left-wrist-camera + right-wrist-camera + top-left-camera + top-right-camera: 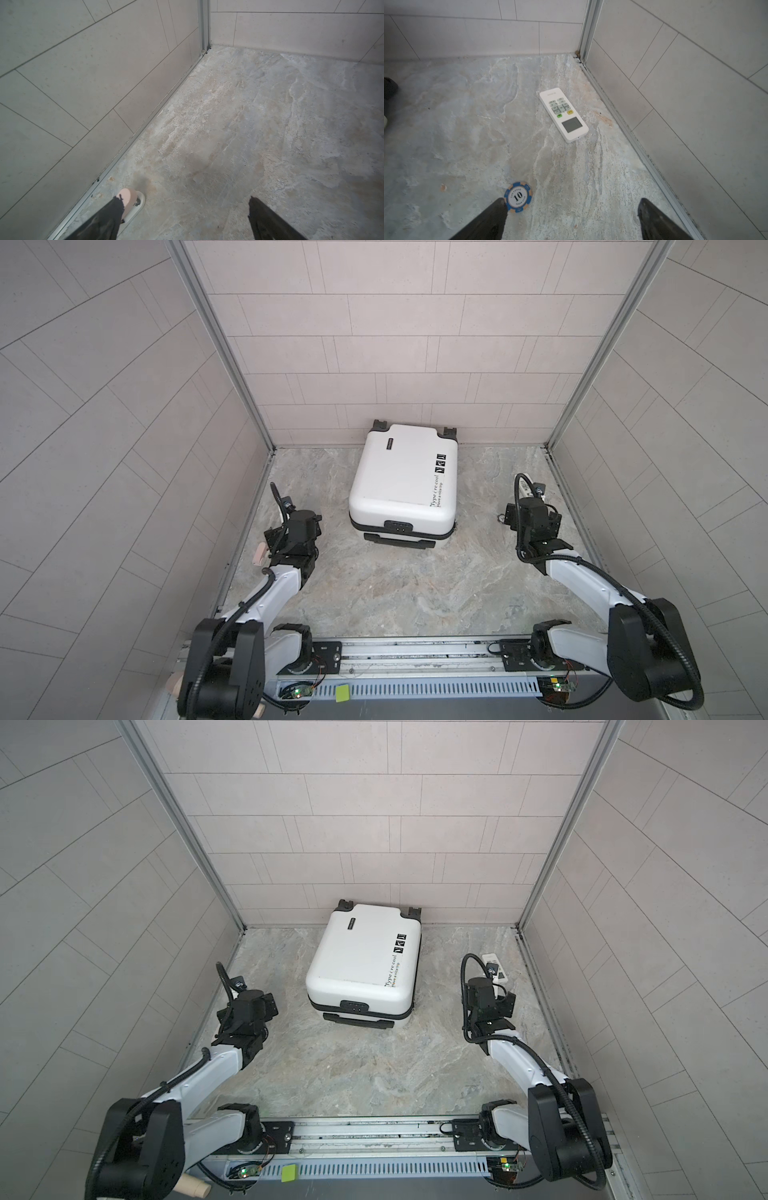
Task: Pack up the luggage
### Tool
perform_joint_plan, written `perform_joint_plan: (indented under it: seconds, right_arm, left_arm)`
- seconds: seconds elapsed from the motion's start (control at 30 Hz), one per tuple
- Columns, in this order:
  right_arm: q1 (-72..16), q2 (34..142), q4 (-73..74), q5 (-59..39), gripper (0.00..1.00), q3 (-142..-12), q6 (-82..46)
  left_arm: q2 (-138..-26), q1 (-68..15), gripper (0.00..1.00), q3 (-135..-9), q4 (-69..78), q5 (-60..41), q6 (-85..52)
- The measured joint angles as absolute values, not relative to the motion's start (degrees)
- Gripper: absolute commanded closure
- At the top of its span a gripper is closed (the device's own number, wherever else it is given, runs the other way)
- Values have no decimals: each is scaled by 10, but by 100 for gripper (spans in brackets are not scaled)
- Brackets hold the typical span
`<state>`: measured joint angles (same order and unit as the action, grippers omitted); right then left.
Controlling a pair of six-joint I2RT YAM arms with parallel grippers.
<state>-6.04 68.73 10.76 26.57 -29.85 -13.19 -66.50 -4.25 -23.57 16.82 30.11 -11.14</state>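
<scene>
The luggage (403, 481) (361, 961) is a white hard-shell suitcase lying flat and zipped shut at the back middle of the floor, wheels toward the back wall. My left gripper (186, 198) hangs open over bare floor near the left wall, well left of the suitcase. One of its fingers (108, 218) overlaps a pink-and-white object (129, 198) on the floor. My right gripper (571, 199) is open too, right of the suitcase. A blue poker chip (518, 197) lies by one of its fingers (488, 222). Neither gripper holds anything.
A white remote control (563, 114) (525, 487) (494, 965) lies on the floor beyond the right gripper, near the right wall. Tiled walls close in the floor on the left, back and right. The pink-and-white object (259, 553) sits near the left wall's rail.
</scene>
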Motion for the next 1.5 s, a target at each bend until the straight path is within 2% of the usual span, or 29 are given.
perform_joint_plan:
  seconds: [0.3,0.43,0.53,0.73,1.5]
  right_arm:
    - [-60,752,323,232,0,-196,-67]
    - [-60,832,442,202,0,-189,-42]
    - [-60,884,463,183,0,-196,-25]
    - [-37,881,430,147,1,-250,-28]
    - [-36,877,420,131,1,-251,-29]
  left_arm:
    - [-818,-43,0,-157,486,250,-63]
    - [-921,-43,0,-128,613,229,-46]
    - [-920,-40,0,-141,600,227,-46]
    - [-921,-37,0,-233,562,207,-44]
    - [-922,-37,0,-229,524,180,-30]
